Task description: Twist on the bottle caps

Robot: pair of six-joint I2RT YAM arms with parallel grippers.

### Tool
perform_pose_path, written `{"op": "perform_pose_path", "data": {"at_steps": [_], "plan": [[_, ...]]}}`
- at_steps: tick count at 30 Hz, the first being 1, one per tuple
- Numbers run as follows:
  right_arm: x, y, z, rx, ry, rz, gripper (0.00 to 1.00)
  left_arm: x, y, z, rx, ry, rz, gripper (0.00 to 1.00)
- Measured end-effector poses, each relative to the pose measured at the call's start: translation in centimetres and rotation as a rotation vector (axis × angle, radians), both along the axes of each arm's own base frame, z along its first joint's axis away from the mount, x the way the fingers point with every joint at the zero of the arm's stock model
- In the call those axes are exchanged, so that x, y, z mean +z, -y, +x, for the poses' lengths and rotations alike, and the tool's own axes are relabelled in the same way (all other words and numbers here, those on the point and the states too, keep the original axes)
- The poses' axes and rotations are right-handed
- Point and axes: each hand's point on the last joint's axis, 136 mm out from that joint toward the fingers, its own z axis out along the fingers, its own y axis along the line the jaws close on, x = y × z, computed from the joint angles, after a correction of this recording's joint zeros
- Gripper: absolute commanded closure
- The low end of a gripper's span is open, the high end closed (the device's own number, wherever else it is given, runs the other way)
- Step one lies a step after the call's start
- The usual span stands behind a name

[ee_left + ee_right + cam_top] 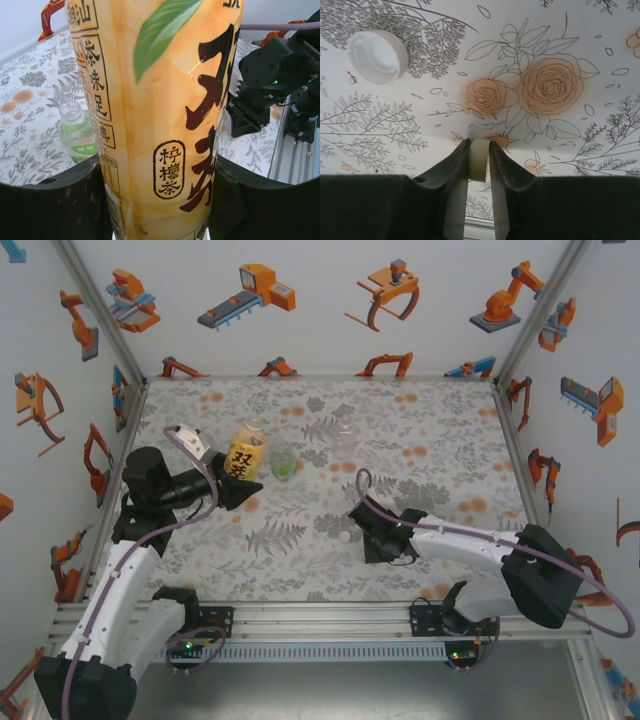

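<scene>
Top view: three bottles are in view. The yellow-orange bottle [246, 455] sits in the left gripper [240, 488], the green-tinted bottle [282, 462] just beside it, and the colourless bottle [345, 435], faint, is further right.

Left wrist: the jaws pinch the labelled bottle's body, and the green one's neck is open, uncapped.

Right wrist: the right gripper [480, 167] is clamped on a pale yellow cap [480, 152], edge-on. A white cap [376, 56] lies loose on the table [570, 40].

Two caps counted, none visibly screwed on. Early going, I'd say.
</scene>
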Motion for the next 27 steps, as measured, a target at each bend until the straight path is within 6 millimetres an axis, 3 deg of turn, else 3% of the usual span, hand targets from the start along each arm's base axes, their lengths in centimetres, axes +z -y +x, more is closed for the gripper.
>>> {"op": "perform_pose_path", "data": {"at_steps": [6,13,20,27], "plan": [[0.7,-0.6,0.7,-0.043,0.037,0.144,0.76,0.0,0.0,0.0,0.000,0.000,0.000,1.00],[0.4,1.0,0.9,-0.129,0.037,0.219,0.75,0.0,0.0,0.0,0.000,0.000,0.000,1.00],[0.2,3.3,-0.2,-0.172,0.054,0.212,0.65,-0.1,0.0,0.1,-0.002,-0.005,0.001,1.00],[0.4,5.2,-0.5,-0.233,0.077,0.194,0.60,-0.3,0.2,0.1,-0.007,-0.013,0.003,1.00]]}}
